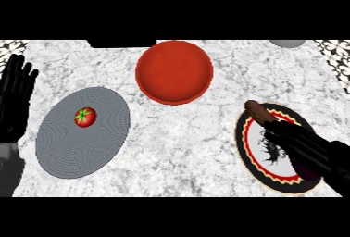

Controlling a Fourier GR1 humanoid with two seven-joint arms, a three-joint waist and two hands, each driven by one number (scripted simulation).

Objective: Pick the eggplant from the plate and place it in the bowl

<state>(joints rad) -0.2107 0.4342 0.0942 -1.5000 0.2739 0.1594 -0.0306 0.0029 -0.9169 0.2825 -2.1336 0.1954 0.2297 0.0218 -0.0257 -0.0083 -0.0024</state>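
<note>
At the counter's near right corner, the right hand (pixel 301 148) reaches in over the patterned plate (pixel 254 155), a round plate with a black rim, a red and yellow zigzag band and a white centre bearing a dark figure. The hand's fingers lie along the eggplant (pixel 257 110) and appear to be stretched out straight over it, though the dark hand hides most of the fruit, so the hold is hard to read with certainty. A separate brownish item of food shows, poking out past the fingertips at the plate's far edge; a purplish patch under the palm is the eggplant.

Across the counter (pixel 184 139), near its left edge, a grey plate (pixel 75 148) carries a small red tomato (pixel 84 116) with a green stalk, sitting in the plate's far half. Just beyond the counter's left edge the left hand (pixel 15 95) rests open, fingers straight and pointing away, holding nothing.

Farther back, about the middle of the counter's far side, stands the red bowl (pixel 174 70), well apart from the eggplant and with nothing showing inside it. At the far right corner a pale grey object (pixel 287 43) is cut off by the view.
</note>
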